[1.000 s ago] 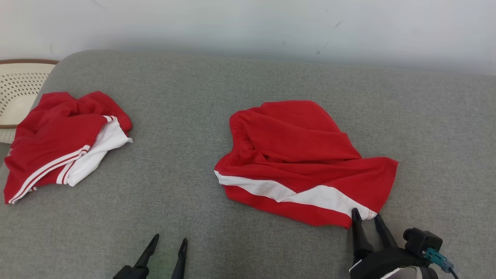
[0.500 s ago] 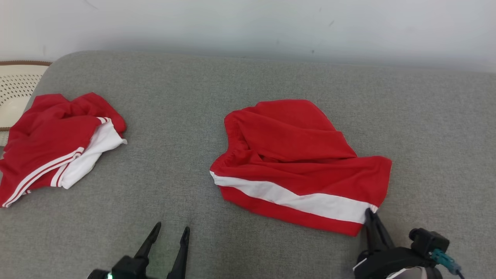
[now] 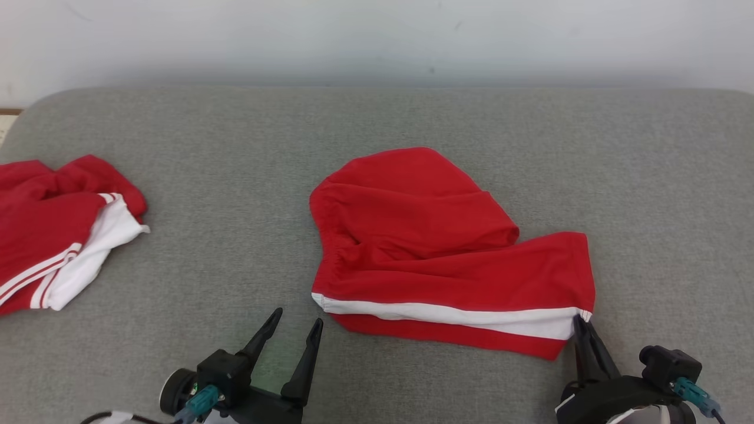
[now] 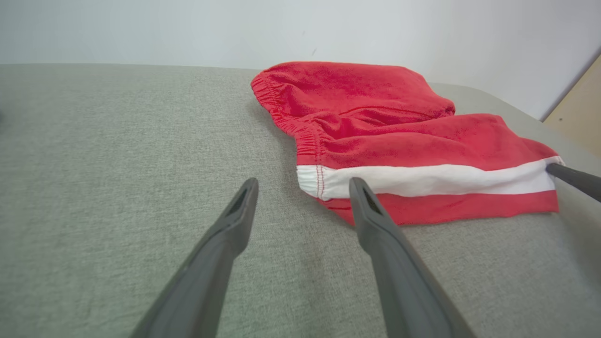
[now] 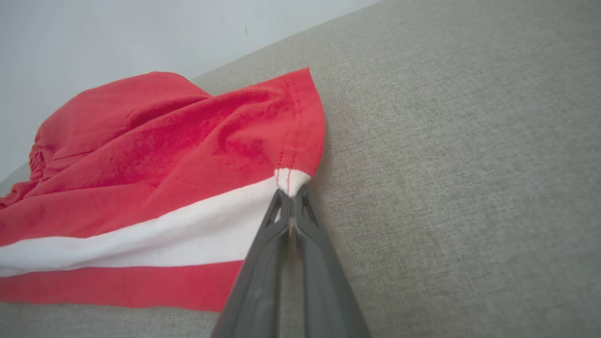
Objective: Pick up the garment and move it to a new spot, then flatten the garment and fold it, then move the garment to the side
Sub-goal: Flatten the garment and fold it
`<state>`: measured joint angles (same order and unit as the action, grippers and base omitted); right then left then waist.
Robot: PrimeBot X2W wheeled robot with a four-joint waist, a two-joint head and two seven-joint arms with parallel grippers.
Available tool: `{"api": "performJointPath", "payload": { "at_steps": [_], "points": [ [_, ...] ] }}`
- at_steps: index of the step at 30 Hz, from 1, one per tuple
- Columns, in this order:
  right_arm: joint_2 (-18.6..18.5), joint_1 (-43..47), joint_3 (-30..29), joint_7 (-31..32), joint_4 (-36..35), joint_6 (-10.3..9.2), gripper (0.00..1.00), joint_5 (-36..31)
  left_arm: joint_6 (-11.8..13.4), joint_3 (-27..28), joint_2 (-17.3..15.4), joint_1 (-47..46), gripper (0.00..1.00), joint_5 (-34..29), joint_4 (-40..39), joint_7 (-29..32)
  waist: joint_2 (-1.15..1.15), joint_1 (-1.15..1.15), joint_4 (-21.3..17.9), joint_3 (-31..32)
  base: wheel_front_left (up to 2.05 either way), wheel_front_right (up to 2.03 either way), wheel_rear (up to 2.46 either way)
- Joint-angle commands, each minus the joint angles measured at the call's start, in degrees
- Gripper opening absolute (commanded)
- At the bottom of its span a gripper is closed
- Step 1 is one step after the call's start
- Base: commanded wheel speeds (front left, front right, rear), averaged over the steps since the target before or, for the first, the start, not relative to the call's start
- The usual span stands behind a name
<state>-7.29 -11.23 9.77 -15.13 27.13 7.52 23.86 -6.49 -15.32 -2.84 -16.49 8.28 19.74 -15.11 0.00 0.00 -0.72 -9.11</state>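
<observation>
The red garment (image 3: 436, 259) lies rumpled at the middle of the grey cushion (image 3: 224, 153), its white stripe (image 3: 447, 314) running along the side nearest the cushion's front edge; the right gripper (image 3: 582, 323), low over the cushion's front right part, has its fingers clenched on the stripe's hem corner, pinching the cloth; the left gripper (image 3: 297, 319) hangs over the cushion's front middle, fingers spread and empty, just beside the garment's waistband corner; a second red-and-white garment (image 3: 59, 235) sits bunched at the cushion's left edge.
</observation>
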Motion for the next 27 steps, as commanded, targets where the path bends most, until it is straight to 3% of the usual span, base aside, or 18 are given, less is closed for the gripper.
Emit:
{"api": "performJointPath", "payload": {
  "at_steps": [1,10,24,25,26,27],
  "points": [
    [-0.2,-0.4,0.2,0.0,0.2,-0.06,0.00,0.5,-0.1,-0.1,-0.1,-0.7,1.00,0.5,0.8,-0.1,0.00,0.00,-1.1,-0.5,0.00,0.00,0.00],
    [-0.2,-2.3,2.6,0.0,0.3,-0.06,0.00,0.6,-0.9,-3.4,-1.2,-5.9,1.00,2.5,7.8,-0.1,0.00,0.00,-3.0,-2.2,0.00,0.00,0.00],
    [0.3,-4.3,5.0,0.0,0.1,-0.06,0.00,0.7,-1.0,-11.0,-6.0,-9.7,1.00,12.1,6.6,-0.1,0.00,0.00,-4.6,-4.4,0.00,0.00,0.00],
    [0.4,-4.4,5.1,0.0,0.1,-0.06,0.00,0.7,-1.0,-11.3,-6.3,-9.7,0.96,12.4,6.5,-0.1,0.00,0.00,-4.6,-4.5,0.00,0.00,0.00],
    [0.4,-4.5,5.0,0.0,0.1,-0.06,0.00,0.6,-1.0,-11.5,-6.5,-9.7,0.68,12.6,6.0,-0.1,0.00,0.00,-4.7,-4.6,0.00,0.00,0.00],
    [0.4,-4.5,5.0,0.0,0.0,-0.06,0.00,0.5,-1.0,-11.7,-6.7,-9.7,0.15,12.5,5.8,-0.1,0.00,0.00,-4.7,-4.6,0.00,0.00,0.00]
  ]
}}
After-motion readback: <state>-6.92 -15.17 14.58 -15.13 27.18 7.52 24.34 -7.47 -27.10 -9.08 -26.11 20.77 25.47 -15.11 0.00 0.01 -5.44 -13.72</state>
